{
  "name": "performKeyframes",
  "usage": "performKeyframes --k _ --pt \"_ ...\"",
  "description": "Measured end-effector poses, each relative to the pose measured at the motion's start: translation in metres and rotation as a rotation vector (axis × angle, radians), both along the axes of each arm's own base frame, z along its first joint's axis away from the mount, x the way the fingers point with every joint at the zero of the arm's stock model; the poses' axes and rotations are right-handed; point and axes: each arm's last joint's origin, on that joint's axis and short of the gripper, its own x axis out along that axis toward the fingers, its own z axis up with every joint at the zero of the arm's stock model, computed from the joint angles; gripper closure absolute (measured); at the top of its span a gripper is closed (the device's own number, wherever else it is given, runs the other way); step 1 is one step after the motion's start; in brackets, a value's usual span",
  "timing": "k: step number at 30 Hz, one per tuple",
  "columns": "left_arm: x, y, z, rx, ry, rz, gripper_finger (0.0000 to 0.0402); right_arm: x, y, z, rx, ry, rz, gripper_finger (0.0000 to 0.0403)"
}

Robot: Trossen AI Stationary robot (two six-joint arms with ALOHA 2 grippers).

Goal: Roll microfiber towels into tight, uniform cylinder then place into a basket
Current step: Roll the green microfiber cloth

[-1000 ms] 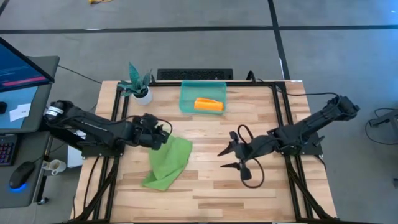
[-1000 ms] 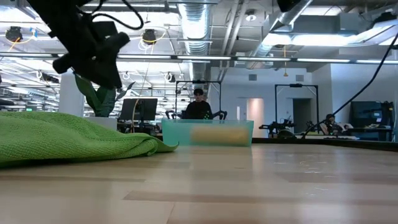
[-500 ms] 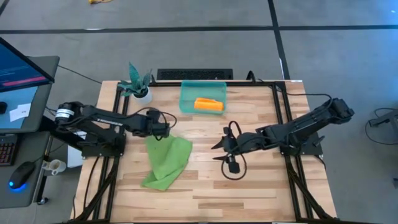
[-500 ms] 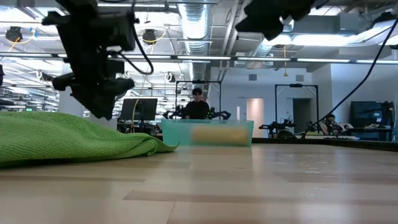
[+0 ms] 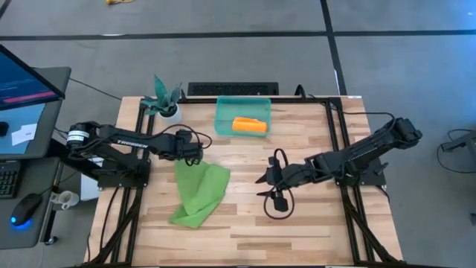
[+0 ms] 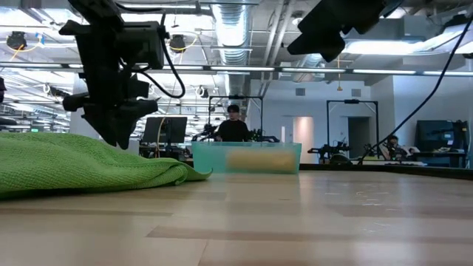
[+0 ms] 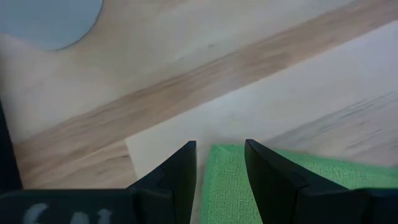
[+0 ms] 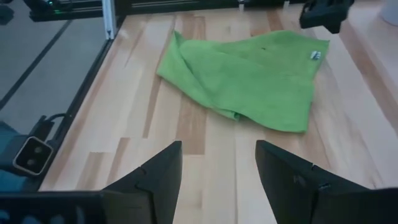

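Even, bright light falls from ceiling strips (image 6: pixel 414 71) that glare white in the low view. Shadows on the table (image 5: pixel 297 231) are faint and soft. In the low view the near table is blurred. The left wrist view is soft, its wood washed pale.
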Motion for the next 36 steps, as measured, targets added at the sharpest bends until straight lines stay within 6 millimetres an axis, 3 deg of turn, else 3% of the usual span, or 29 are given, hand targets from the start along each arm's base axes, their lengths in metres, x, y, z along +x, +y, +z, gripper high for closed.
performKeyframes --k 8,25,32,36 --pt "-0.002 -0.002 -0.012 -0.049 -0.017 -0.011 0.0274 -0.002 0.006 0.000 0.001 0.001 0.022 0.0179" --pt "-0.019 0.013 -0.045 -0.127 -0.095 -0.001 0.0274 -0.002 0.005 0.000 -0.002 0.002 0.020 0.0179" --pt "-0.018 0.007 -0.047 -0.126 -0.092 -0.050 0.0274 0.000 0.001 0.001 -0.006 -0.006 0.009 0.0179" --pt "-0.016 0.001 -0.047 -0.116 -0.087 -0.095 0.0297 0.002 -0.006 0.001 -0.006 -0.006 -0.019 0.0179"
